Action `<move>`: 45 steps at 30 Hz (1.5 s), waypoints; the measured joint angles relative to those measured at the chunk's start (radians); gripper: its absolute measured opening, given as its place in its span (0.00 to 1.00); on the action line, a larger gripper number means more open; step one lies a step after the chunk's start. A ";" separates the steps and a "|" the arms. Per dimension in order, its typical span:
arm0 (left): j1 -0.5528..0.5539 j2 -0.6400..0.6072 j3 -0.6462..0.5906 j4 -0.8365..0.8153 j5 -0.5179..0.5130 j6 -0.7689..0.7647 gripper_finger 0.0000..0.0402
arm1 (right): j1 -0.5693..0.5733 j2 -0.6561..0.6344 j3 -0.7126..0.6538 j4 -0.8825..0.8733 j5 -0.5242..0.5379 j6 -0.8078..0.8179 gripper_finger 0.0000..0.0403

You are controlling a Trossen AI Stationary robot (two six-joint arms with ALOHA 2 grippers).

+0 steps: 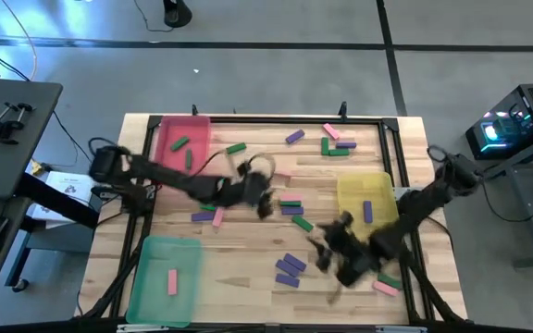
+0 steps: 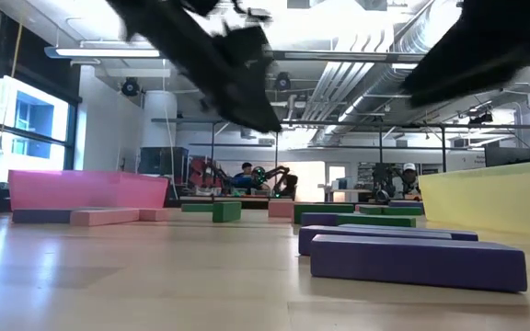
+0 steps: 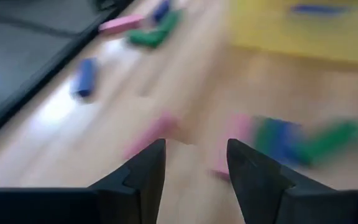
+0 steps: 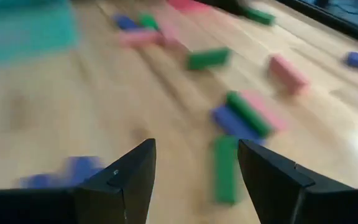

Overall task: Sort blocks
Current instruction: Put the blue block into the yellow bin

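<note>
Small green, pink and purple blocks lie flat and scattered over the wooden table (image 1: 248,277): a group at the far right (image 1: 336,146), a green and purple group in the middle (image 1: 292,209), and purple ones (image 1: 290,268) near the front. My left gripper (image 1: 265,199) hovers open over the table's middle, with nothing between its fingers (image 3: 196,155). My right gripper (image 1: 327,250) hangs open above the near right part, empty (image 4: 196,155). A green block (image 4: 225,168) lies on the wood below it.
A pink tray (image 1: 181,125) at the far left holds green blocks. A green tray (image 1: 151,287) at the near left holds one pink block. A yellow tray (image 1: 354,190) at the right holds one purple block. Purple blocks (image 2: 417,257) lie close to the low camera.
</note>
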 joint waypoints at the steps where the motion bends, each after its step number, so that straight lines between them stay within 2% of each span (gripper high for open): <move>1: -0.035 -0.030 -0.030 0.019 -0.003 -0.016 0.38 | -0.072 -0.013 0.010 -0.003 -0.058 -0.072 0.53; 7: -0.228 -0.156 -0.108 0.038 -0.083 -0.074 0.36 | -0.564 -0.033 0.099 0.003 -0.440 -0.615 0.53; 11: -0.329 -0.205 -0.130 0.018 -0.163 -0.074 0.36 | -0.862 0.006 0.145 0.006 -0.698 -1.003 0.53; 15: -0.399 -0.220 -0.153 -0.013 -0.304 -0.075 0.36 | -1.058 0.079 0.188 0.007 -0.850 -1.236 0.53; 17: -0.419 -0.220 -0.174 -0.019 -0.383 -0.069 0.36 | -1.123 0.134 0.220 0.008 -0.892 -1.318 0.53; 20: -0.420 -0.219 -0.211 -0.021 -0.441 -0.092 0.36 | -1.184 0.227 0.290 0.003 -0.902 -1.425 0.53; 24: -0.411 -0.219 -0.220 -0.028 -0.470 -0.119 0.36 | -1.228 0.345 0.413 -0.028 -0.916 -1.553 0.53; 32: -0.404 -0.223 -0.221 -0.013 -0.470 -0.044 0.36 | -1.260 0.553 0.675 -0.300 -0.929 -1.789 0.53; 34: -0.404 -0.223 -0.221 -0.010 -0.471 -0.020 0.36 | -1.260 0.591 0.708 -0.327 -0.920 -1.818 0.53; 38: -0.404 -0.223 -0.221 -0.002 -0.471 0.033 0.36 | -1.259 0.645 0.729 -0.299 -0.788 -1.829 0.53; 42: -0.404 -0.223 -0.221 0.028 -0.472 0.089 0.36 | -1.259 0.664 0.734 -0.313 -0.784 -1.843 0.52; 45: -0.404 -0.223 -0.221 0.044 -0.474 0.136 0.36 | -1.259 0.668 0.734 -0.345 -0.785 -1.815 0.46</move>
